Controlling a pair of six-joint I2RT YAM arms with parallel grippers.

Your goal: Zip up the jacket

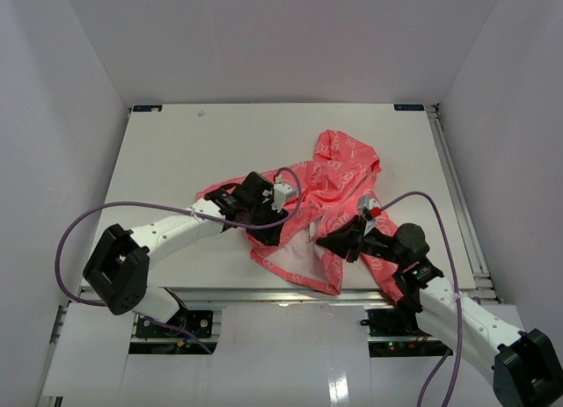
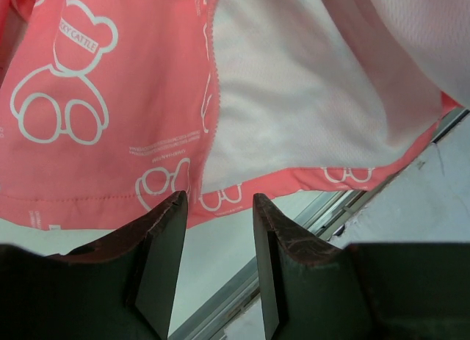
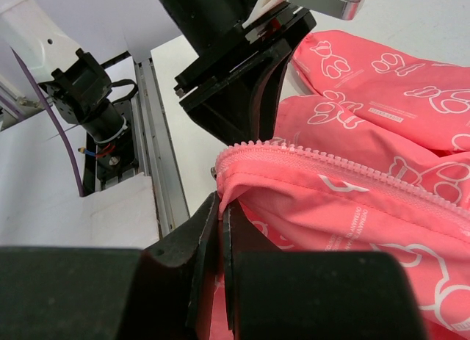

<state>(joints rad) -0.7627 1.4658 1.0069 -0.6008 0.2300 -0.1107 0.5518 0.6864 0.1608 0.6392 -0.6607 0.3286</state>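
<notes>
A crumpled coral-pink fabric jacket (image 1: pixel 339 192) lies mid-frame on the white desk (image 1: pixel 176 143). The left gripper (image 2: pixel 218 202) stands spread, empty, below its hem; the right gripper (image 3: pixel 222 208) pinches its zipper edge.

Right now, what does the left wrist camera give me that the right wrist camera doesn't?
Left wrist only: the white inner lining of the jacket, exposed above the hem. It also shows the left gripper open with nothing between its fingers, just short of that hem.

Right wrist only: the right gripper shut on the fabric just under the end of the zipper teeth.

Both: coral fabric with white bear prints, zipper teeth along a front edge, and the table's edge rail.
</notes>
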